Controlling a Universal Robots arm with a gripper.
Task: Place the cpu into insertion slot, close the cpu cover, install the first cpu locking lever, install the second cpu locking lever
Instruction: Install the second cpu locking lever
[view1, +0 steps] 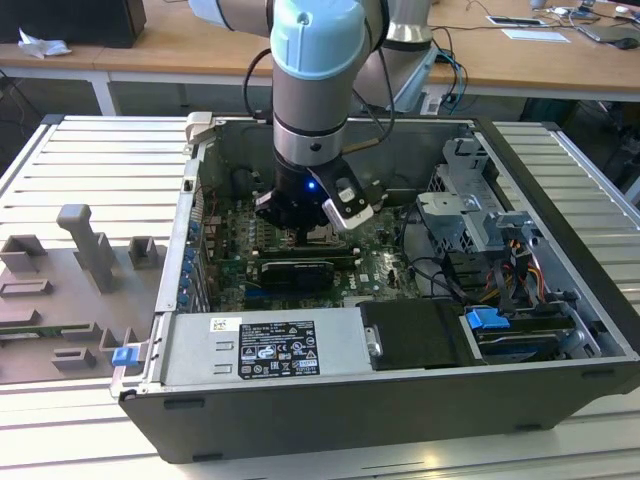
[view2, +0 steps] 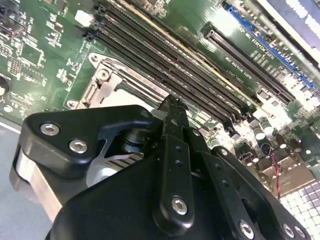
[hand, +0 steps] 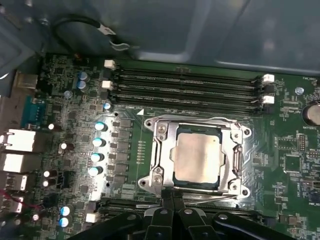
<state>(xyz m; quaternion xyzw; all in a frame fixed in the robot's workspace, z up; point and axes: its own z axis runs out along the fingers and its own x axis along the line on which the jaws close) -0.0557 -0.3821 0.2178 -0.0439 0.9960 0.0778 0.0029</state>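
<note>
Silver cpu cover (hand: 200, 131) down over cpu (hand: 199, 154), closed gripper (hand: 171, 196) at its edge, memory slots (hand: 185, 89) beyond

Even, bright indoor light falls from above. In the exterior view the computer case (view1: 400, 300) interior sits in soft shadow. Glare whitens the motherboard (view2: 235, 25) at upper right of the second wrist view, where the near gripper (view2: 172, 107) looks sharp.

The cpu (hand: 198, 155) has a pale, brushed metal face with a dull shine. The cpu cover (hand: 167, 134) around it is bright, glossy metal. The gripper (view2: 172, 112) is matt black, with shiny screws. The motherboard (hand: 75, 125) is smooth green laminate, and the memory slots (hand: 185, 90) are black plastic.
</note>
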